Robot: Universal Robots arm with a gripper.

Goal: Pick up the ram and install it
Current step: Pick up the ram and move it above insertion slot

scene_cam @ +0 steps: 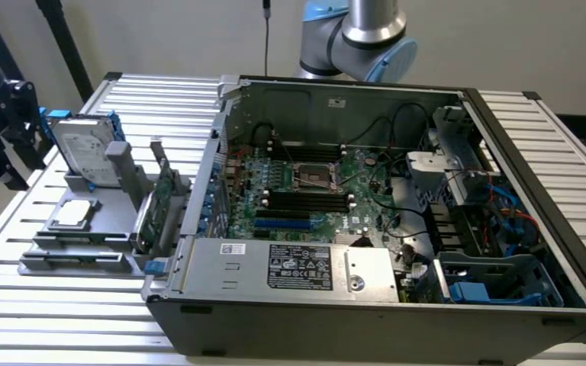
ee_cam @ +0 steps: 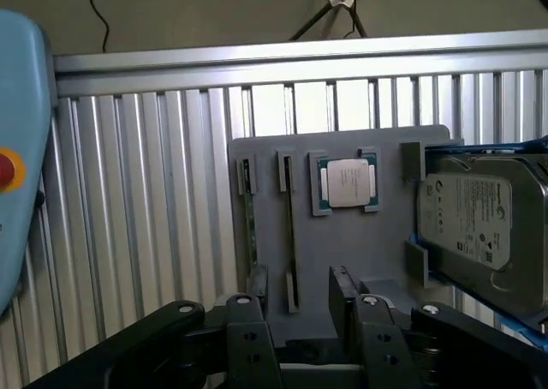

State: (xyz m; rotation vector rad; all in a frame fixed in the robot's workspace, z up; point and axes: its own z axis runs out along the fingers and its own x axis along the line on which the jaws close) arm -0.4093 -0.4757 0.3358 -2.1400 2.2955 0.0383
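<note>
The ram (ee_cam: pixel 249 222) shows edge-on as a thin green strip standing in an outer slot of the grey holder (ee_cam: pixel 377 260). A second thin dark strip (ee_cam: pixel 291 235) stands in the slot beside it; I cannot tell what it is. My gripper (ee_cam: pixel 295 325) hovers above the holder's near edge, close to these slots. It is open, its black fingers (ee_cam: pixel 360 320) apart with nothing between them. In the exterior view the holder (scene_cam: pixel 89 229) lies to the left of the open computer case (scene_cam: pixel 304 313). The case's black memory slots (scene_cam: pixel 298 200) sit on the motherboard. The arm (scene_cam: pixel 359 34) rises behind the case.
On the holder there are also a processor (ee_cam: pixel 347 183) and a hard drive (ee_cam: pixel 479 226). A taller green card stands on the holder's end next to the case. Everything rests on a slatted aluminium table (scene_cam: pixel 28 320). A light-blue pendant with a red button (ee_cam: pixel 13 166) is beside the table.
</note>
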